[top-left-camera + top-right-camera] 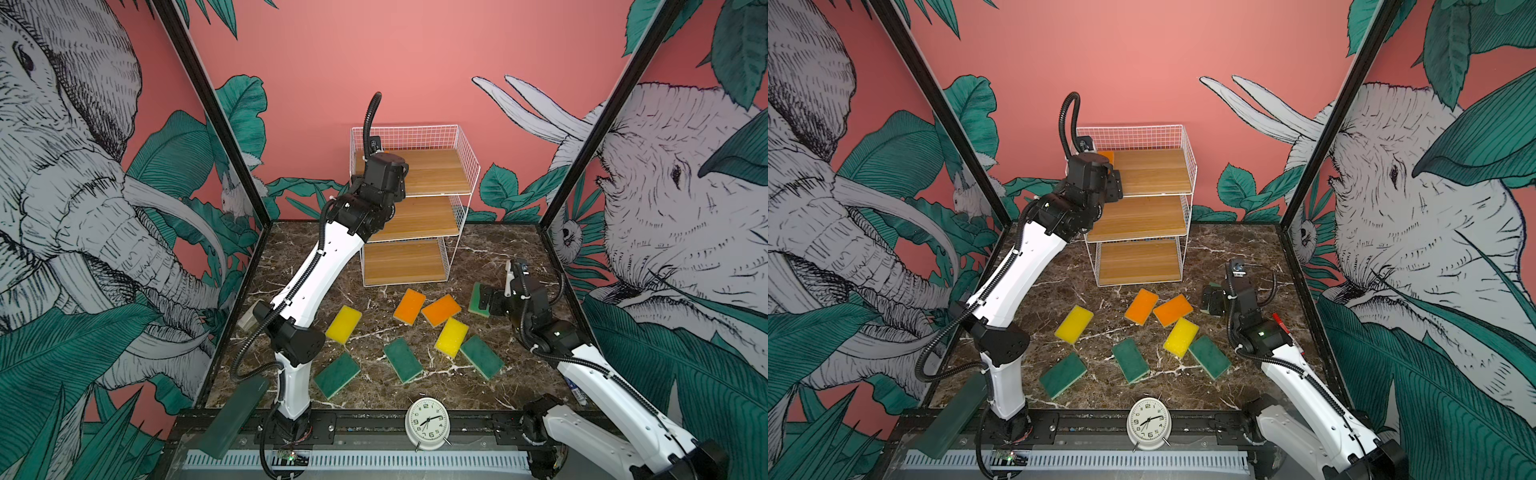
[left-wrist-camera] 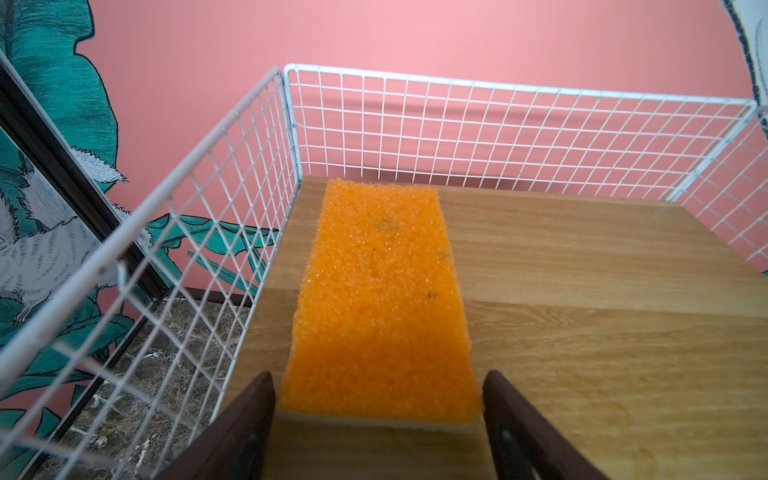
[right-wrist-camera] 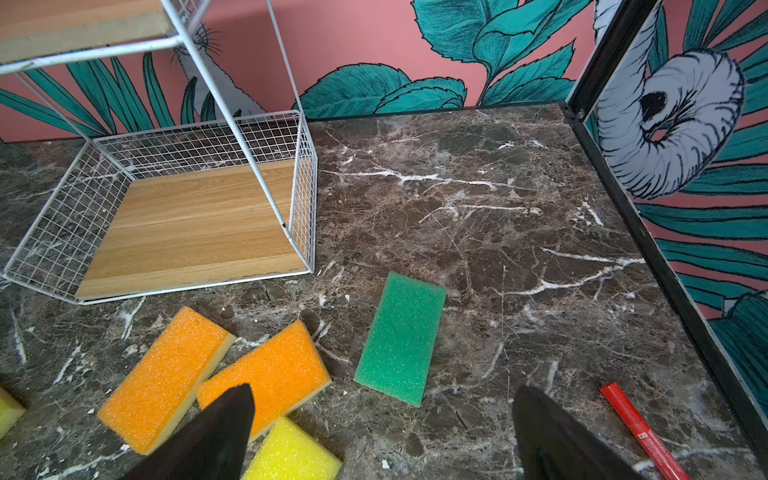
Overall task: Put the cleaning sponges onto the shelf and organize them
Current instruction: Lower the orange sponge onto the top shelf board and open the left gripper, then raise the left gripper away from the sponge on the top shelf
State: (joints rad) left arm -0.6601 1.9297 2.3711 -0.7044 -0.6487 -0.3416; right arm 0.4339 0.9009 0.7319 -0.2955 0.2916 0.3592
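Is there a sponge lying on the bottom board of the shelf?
No, in the right wrist view the bottom board of the shelf shows only bare wood, with nothing lying on it.

This is a staged robot test cell in a lab: 2 white arms (image 1: 316, 270) stand on a black rail (image 1: 374, 422), and printed jungle panels (image 1: 62, 166) between black posts (image 1: 208, 108) enclose the marble-look surface (image 1: 490, 257).
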